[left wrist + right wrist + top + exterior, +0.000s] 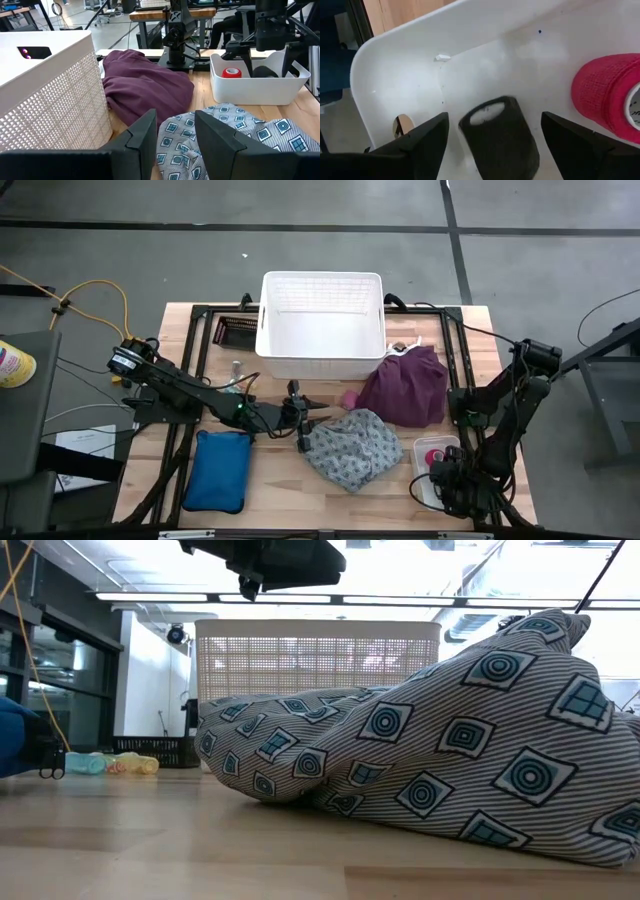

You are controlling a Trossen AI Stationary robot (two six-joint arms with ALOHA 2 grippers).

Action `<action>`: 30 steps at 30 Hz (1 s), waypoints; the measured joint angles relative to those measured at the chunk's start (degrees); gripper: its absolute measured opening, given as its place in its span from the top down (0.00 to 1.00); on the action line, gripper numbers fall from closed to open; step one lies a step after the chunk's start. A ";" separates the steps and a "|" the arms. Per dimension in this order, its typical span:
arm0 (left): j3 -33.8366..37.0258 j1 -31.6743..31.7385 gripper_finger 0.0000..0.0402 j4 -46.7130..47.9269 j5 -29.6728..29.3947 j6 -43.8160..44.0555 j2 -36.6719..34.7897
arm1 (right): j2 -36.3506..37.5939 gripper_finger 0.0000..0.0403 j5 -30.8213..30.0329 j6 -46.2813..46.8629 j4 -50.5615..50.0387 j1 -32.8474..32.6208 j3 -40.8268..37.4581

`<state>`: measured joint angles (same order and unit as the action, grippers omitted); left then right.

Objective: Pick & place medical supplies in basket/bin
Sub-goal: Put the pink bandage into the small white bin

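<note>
The grey patterned cloth lies bunched on the table's near middle. My left gripper is open at its left edge, and in the left wrist view the cloth shows between and beyond the fingers. The purple cloth lies heaped beside the white basket. My right gripper is open inside a small white tray. Its fingers stand on either side of a black roll without touching it. The pink tape roll lies next to that roll.
A blue pouch lies at the near left. A dark rack sits left of the basket, and a small pink object lies between the two cloths. Black frame rails run along both sides of the table.
</note>
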<state>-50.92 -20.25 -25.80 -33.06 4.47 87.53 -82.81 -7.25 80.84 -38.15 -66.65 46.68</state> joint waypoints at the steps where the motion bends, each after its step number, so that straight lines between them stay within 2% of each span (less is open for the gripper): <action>1: 0.00 0.00 0.68 0.02 0.00 0.00 0.02 | 0.00 0.24 0.19 -0.06 0.00 0.00 0.00; 6: 0.00 0.00 0.68 0.04 0.01 0.01 0.02 | 0.69 0.24 4.50 -4.36 -0.81 0.07 0.00; 15: 0.00 0.00 0.68 0.04 0.02 0.02 0.02 | 8.41 0.24 4.64 -9.46 -8.34 4.33 -0.01; 23: 0.00 0.00 0.68 0.04 0.02 0.02 0.01 | 16.56 0.24 4.14 -13.80 -9.20 10.99 -0.02; 30: 0.00 -0.29 0.68 0.65 0.00 0.02 0.00 | 19.41 0.24 -1.08 -20.21 -7.95 16.00 -0.02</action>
<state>-50.92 -20.54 -25.15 -33.06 4.49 87.53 -63.40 -8.33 60.63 -46.10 -50.66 46.66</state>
